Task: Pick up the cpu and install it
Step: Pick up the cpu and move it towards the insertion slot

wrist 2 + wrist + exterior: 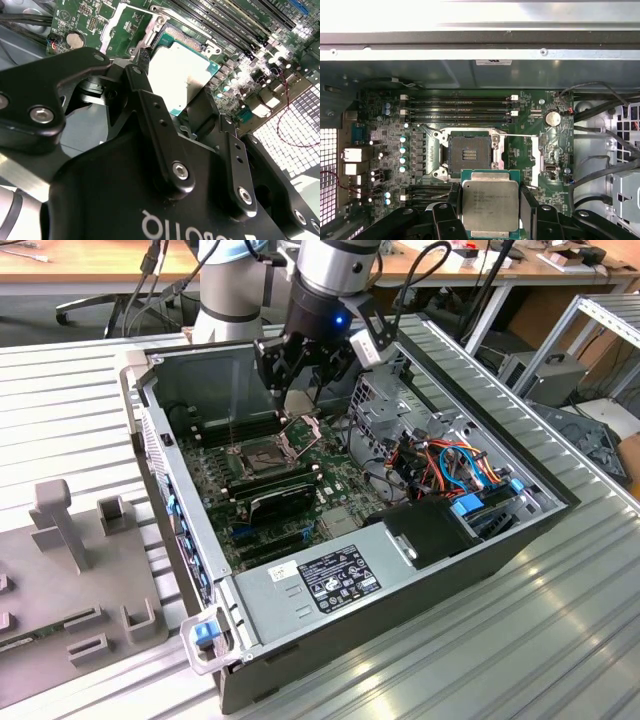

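My gripper (302, 390) hangs inside the open computer case and is shut on the cpu (489, 205), a thin square chip with a pale silver face on a green edge. Dark fingers (529, 202) press on two opposite sides of the chip. In the second wrist view the cpu (180, 75) shows bright beyond the black finger links. The dark square socket (469, 152) on the green motherboard (385, 115) lies bare with its metal frame (539, 155) swung open. The held chip sits just off to one side of the socket (258, 452) and above the board.
Memory slots (460, 107) run along both sides of the socket. A drive cage (385, 400), a bundle of coloured cables (450, 465) and a black box (430, 530) fill the case at the exterior view's right. A grey fixture plate (70, 580) lies outside at the left.
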`<control>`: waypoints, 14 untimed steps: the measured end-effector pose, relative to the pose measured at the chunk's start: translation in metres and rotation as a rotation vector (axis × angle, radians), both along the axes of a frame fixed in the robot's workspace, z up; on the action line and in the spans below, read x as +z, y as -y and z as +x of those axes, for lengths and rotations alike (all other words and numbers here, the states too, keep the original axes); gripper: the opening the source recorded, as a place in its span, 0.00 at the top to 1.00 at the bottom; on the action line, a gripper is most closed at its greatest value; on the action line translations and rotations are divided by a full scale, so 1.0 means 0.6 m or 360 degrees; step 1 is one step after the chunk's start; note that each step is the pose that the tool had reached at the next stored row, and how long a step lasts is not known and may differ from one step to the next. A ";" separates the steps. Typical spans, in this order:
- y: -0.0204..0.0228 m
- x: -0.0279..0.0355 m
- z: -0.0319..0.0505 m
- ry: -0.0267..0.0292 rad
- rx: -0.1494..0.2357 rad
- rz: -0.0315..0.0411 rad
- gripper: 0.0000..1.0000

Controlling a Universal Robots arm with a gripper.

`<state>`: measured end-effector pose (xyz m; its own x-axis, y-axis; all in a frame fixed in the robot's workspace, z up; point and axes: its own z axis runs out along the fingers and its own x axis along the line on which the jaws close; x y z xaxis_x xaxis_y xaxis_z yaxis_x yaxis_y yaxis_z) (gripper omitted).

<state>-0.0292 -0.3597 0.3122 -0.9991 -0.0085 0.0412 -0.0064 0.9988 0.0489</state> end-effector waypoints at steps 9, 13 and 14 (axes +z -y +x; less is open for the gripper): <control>0.0000 -0.004 0.000 0.00000 0.0000 0.0000 0.45; 0.0000 -0.006 0.000 -0.00001 0.0000 0.0000 0.45; 0.0000 -0.007 0.000 -0.00001 0.0000 0.0000 0.45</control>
